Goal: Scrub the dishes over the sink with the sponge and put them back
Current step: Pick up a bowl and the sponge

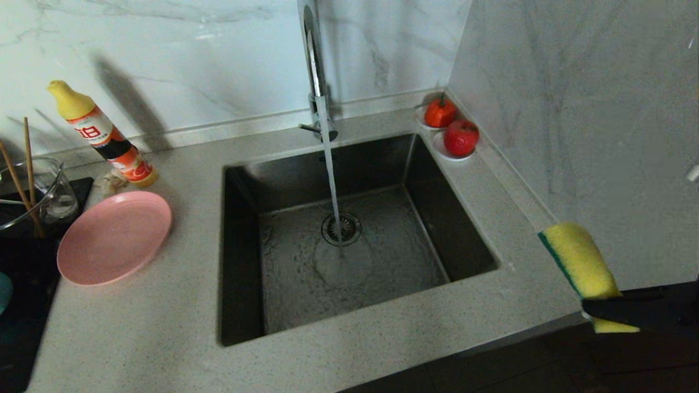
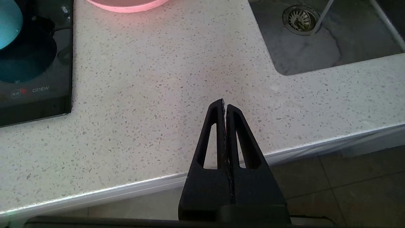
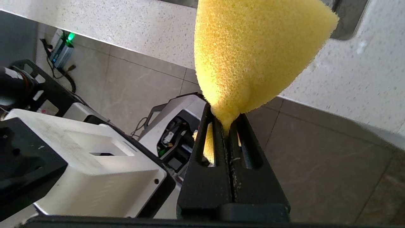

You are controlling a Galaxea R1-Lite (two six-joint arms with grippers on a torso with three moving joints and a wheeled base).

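Note:
My right gripper point(image 1: 588, 307) point(image 3: 225, 115) is shut on one end of the sponge point(image 1: 580, 261) point(image 3: 253, 47). The sponge is yellow with a green edge and sticks up past the counter's front right corner, right of the sink point(image 1: 246, 245) point(image 2: 332, 53). Water runs from the tap point(image 1: 315, 65) onto the drain. The pink plate point(image 1: 114, 237) point(image 2: 126, 3) lies on the counter left of the sink. The teal bowl point(image 1: 3, 292) point(image 2: 8, 22) shows only partly on the black hob. My left gripper point(image 2: 224, 103) is shut and empty over the counter's front edge.
A dish-soap bottle point(image 1: 104, 136) stands in front of the back wall, with a beige rag point(image 1: 112, 183) at its foot. A glass cup with chopsticks point(image 1: 33, 191) stands on the black hob point(image 1: 22, 262) point(image 2: 34, 79). Two saucers with red fruits point(image 1: 461, 137) sit in the back right corner, by the marble side wall.

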